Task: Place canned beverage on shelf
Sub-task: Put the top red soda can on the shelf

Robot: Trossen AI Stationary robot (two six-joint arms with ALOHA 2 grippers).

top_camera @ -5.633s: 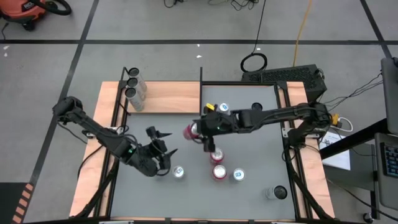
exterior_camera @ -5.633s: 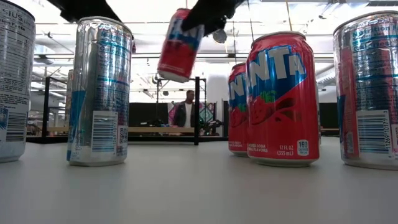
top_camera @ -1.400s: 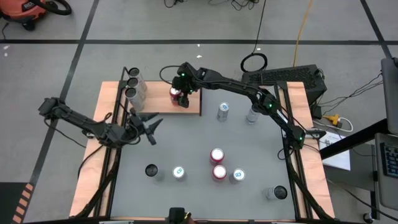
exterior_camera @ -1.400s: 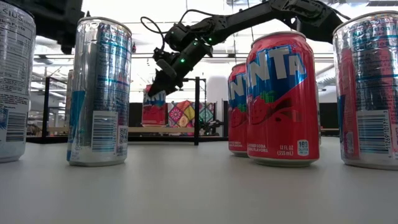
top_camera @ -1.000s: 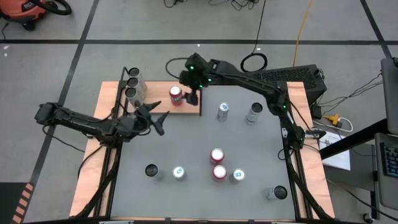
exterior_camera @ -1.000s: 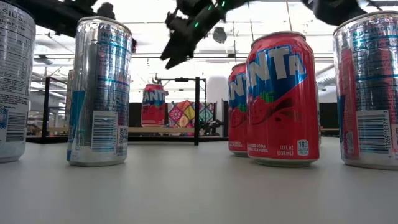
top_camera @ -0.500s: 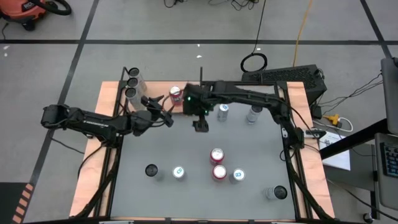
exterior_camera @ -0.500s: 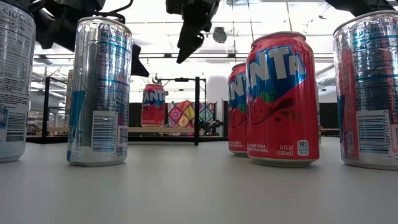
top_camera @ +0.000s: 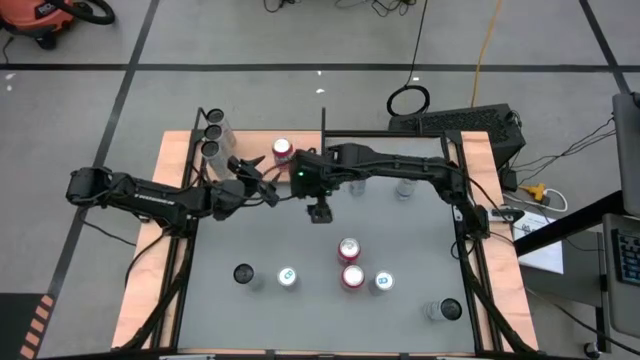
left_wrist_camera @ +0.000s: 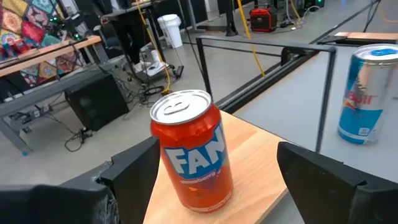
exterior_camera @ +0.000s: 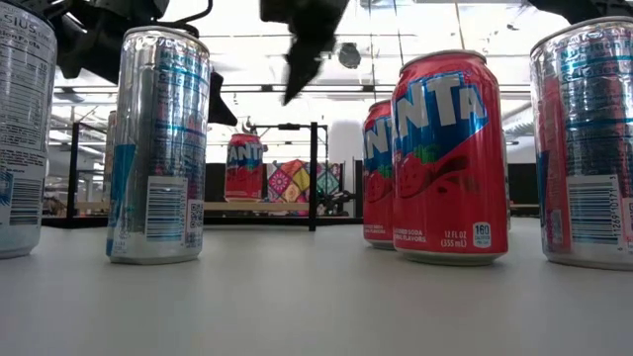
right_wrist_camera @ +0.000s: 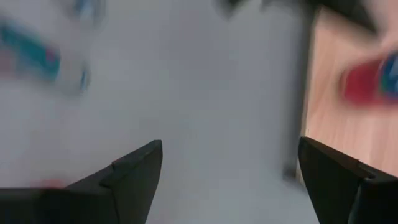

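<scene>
Grey counter (top_camera: pixel 400 250) fills the middle of the high view, with the wooden shelf (top_camera: pixel 255 160) at its upper left. On the shelf a red soda can (top_camera: pixel 283 151) stands upright, held by nothing. Just left of it the left pincer (top_camera: pixel 262 185) hovers with its jaws apart, facing the can. Right of the shelf's edge, over the counter, the right pincer (top_camera: pixel 319 212) hangs open and empty. Two more red cans (top_camera: pixel 349 262) stand lower centre.
</scene>
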